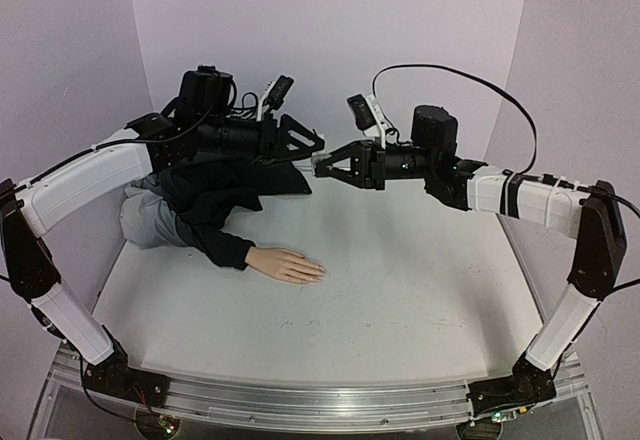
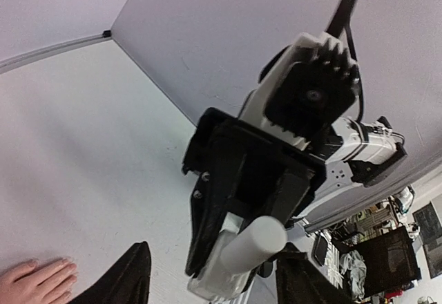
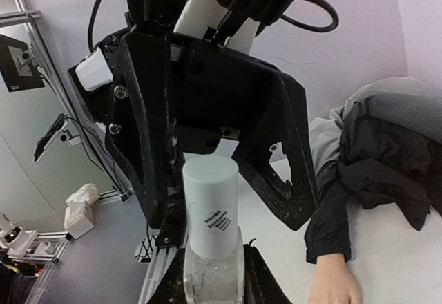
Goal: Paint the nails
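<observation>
White tabletop (image 1: 400,300) is seen. Mannequin hand (image 1: 290,263) is laid flat left of centre, out of a dark sleeve (image 1: 215,230); nails (image 1: 318,270) are pointed right, too small to be resolved. Farther back, in the air, a clear bottle (image 3: 214,276) is clamped by the right gripper (image 1: 325,167). Left gripper (image 1: 310,150) jaws are spread beside its white cap (image 3: 210,200).

On the table (image 1: 400,300) the mannequin hand (image 1: 288,264) lies toward 9 o'clock of centre, fingers pointing to 3 o'clock, the nails (image 1: 316,271) seemingly at that end. Its sleeve (image 1: 215,235) runs back toward 10 o'clock. Above the far middle, at 12 o'clock, the bottle (image 1: 318,166) sits between my left claw (image 1: 312,152) and right claw (image 1: 326,167).
</observation>
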